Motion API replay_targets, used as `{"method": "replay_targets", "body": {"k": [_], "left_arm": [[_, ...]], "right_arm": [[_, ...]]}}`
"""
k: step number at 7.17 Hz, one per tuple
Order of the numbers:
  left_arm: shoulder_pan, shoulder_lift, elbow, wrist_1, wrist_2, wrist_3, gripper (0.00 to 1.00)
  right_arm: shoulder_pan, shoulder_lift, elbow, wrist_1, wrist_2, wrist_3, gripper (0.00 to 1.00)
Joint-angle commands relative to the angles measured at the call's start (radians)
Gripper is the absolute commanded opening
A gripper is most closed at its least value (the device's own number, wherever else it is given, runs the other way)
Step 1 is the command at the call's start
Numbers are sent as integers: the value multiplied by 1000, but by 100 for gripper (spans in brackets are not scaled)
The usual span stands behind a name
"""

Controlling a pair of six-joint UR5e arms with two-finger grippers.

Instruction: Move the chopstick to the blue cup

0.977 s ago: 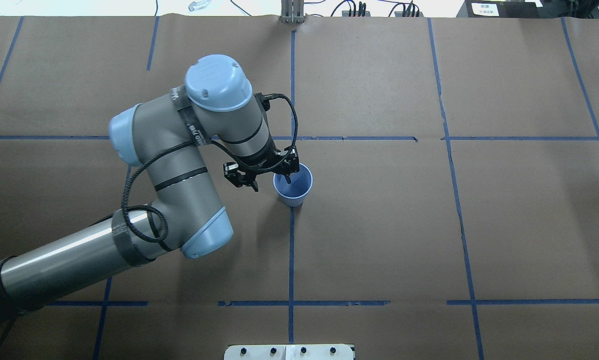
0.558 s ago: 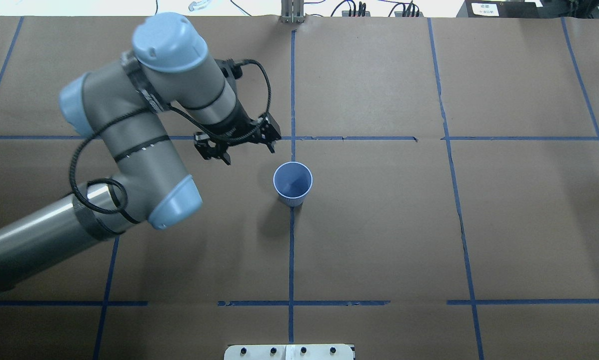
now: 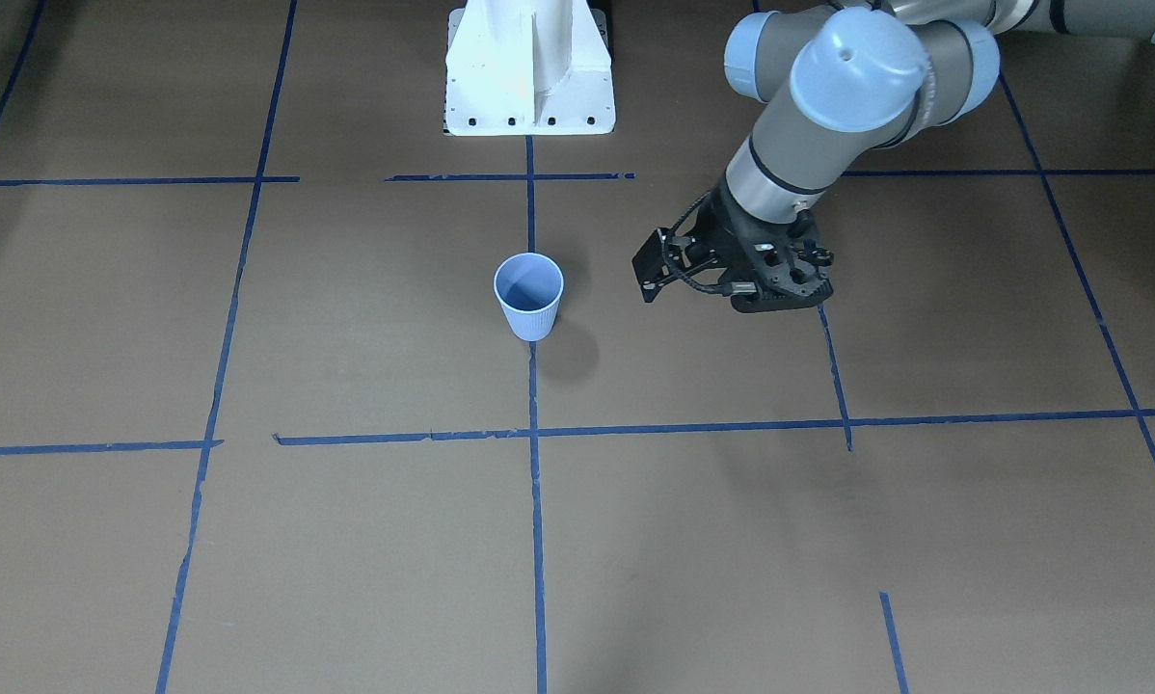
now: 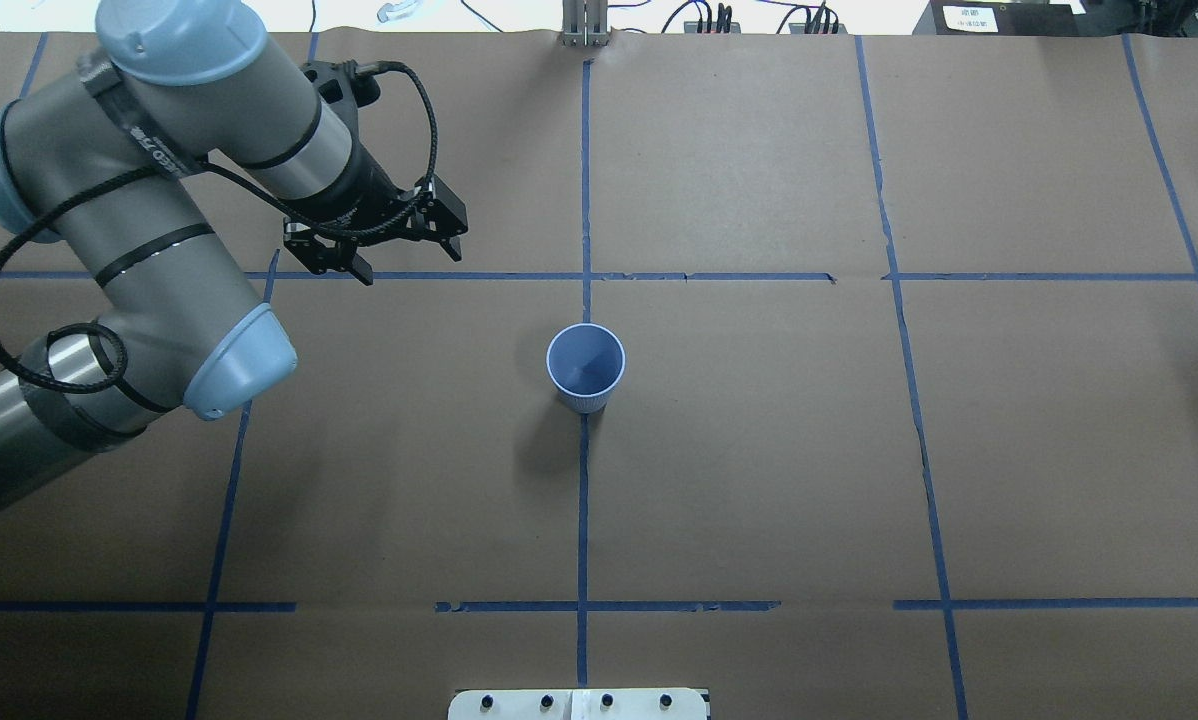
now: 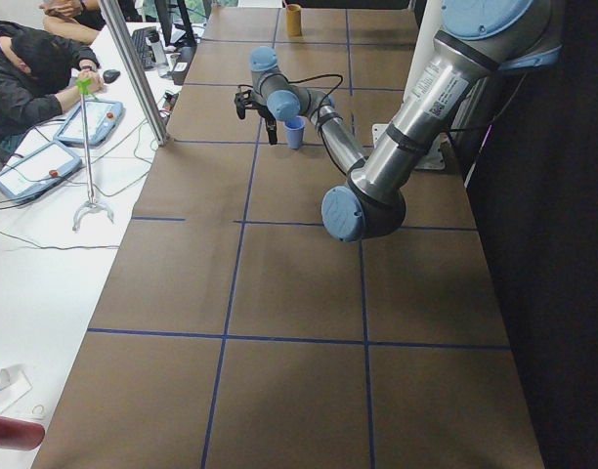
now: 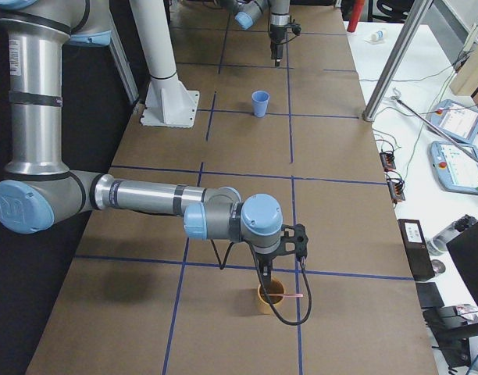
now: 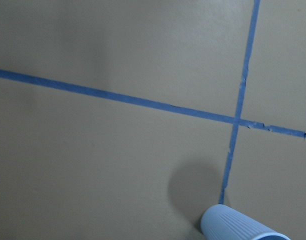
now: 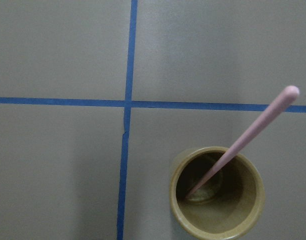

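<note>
Chopstick leans in tan cup, well apart from blue cup; left gripper wide, empty; right gripper jaws open; an off-centre pinch on the slanted stick may tip the tan cup.

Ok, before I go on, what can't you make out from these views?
The chopstick: its lower tip is lost in the tan cup's dark inside, right wrist view.
The blue cup: cut off by the bottom edge in the left wrist view.
Overhead and front-facing views do not reach the tan cup or chopstick.
</note>
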Motion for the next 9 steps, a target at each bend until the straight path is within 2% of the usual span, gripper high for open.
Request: {"method": "replay_targets", "body": {"k": [1,2,3,6,9], "left_arm": [[-7,5,-6,0,-2,5,100],[-7,5,-4,0,-2,5,100],[-7,7,-4,-1,-2,5,100],[-7,7,-9,-1,-4,5,100],[-7,8,-9,-1,-4,5,100]], "right_arm": [[0,6,-34,64,-54,123,100],[0,18,-34,67,-101,206,100],[0,44,-55,65,-126,214,100],[-1,114,-160,67,-125,214,100],[-6,132,-233,150,-126,217,100]]}}
